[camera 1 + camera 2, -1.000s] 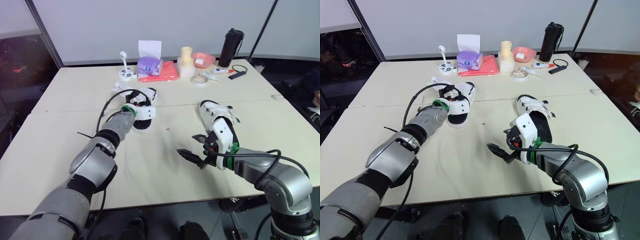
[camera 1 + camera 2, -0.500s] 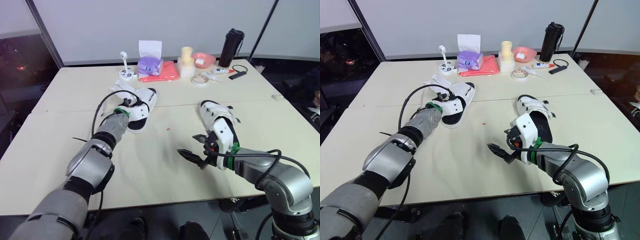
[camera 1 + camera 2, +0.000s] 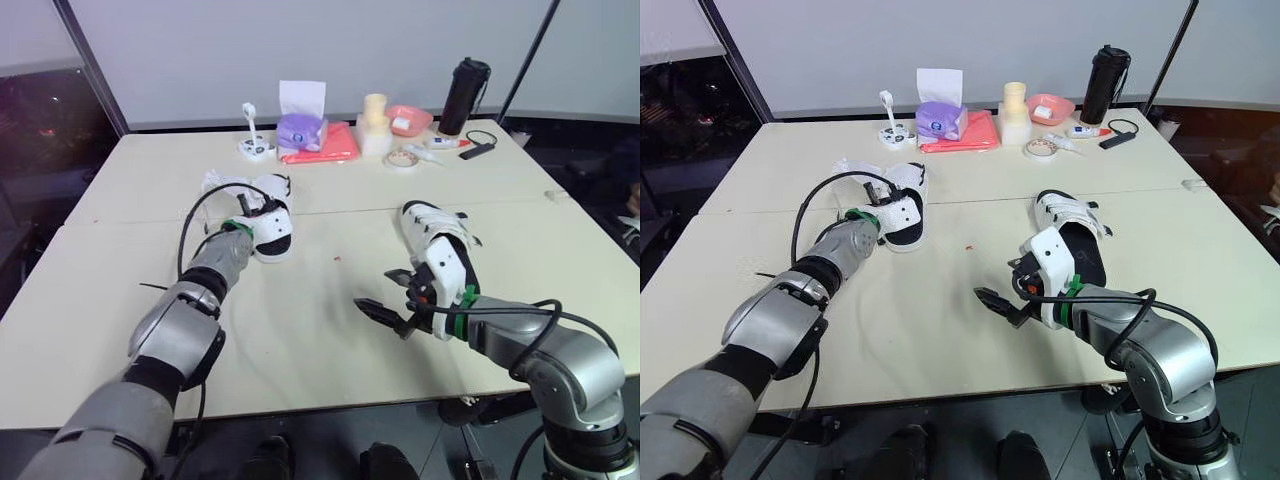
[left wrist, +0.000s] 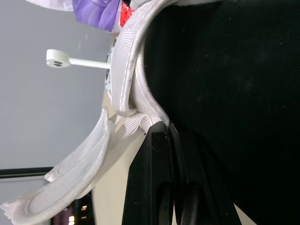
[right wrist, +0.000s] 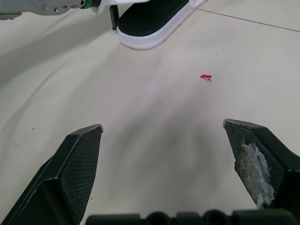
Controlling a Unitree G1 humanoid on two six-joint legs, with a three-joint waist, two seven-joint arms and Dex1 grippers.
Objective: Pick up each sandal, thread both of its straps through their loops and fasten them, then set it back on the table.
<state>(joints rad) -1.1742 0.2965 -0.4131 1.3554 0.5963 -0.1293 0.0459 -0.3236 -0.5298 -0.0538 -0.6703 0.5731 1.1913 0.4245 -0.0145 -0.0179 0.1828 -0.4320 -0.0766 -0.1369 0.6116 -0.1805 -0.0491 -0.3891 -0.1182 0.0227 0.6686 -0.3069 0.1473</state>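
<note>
**Head views:** the left sandal [image 3: 273,230] has a white sole, white straps and a black footbed. It sits beyond and to the left of the small red mark [image 3: 338,258] on the table [image 3: 300,340], with its straps splayed loose. The left gripper [image 3: 255,207] is at its left side. The right sandal [image 3: 428,222] has the same colours and lies to the right of the mark. The right gripper [image 3: 378,292] hovers nearer the robot than the mark.

Far beyond the mark is a purple pack [image 3: 300,130] — its print is too small to read.

**Left wrist view:** the left gripper's fingers [image 4: 154,187] are pressed together, pinching the sandal's white edge beside the footbed. A ribbed strap [image 4: 84,183] curls away loose.

**Right wrist view:** the right gripper's fingers [image 5: 79,159] stand wide apart over bare table — nothing is between them.
</note>
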